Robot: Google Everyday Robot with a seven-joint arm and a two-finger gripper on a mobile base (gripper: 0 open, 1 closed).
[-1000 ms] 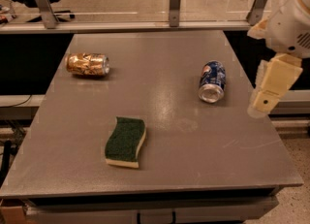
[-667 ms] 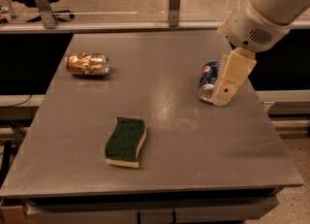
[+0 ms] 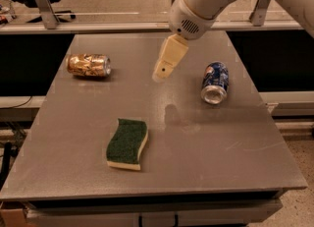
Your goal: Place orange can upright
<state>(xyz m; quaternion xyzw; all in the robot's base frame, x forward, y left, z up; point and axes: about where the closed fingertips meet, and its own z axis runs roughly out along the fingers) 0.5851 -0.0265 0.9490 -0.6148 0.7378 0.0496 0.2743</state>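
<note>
Over the grey metal counter (image 3: 196, 172), the cream gripper (image 3: 161, 73) is hovering, carrying nothing; whether it is open I cannot tell. Toward the far left, the shiny copper-gold aluminium orange can (image 3: 89, 65) is lying on its side. Seemingly the approach is being made; the next move is calling for a leftward reach, descending to grasp its body.
</note>
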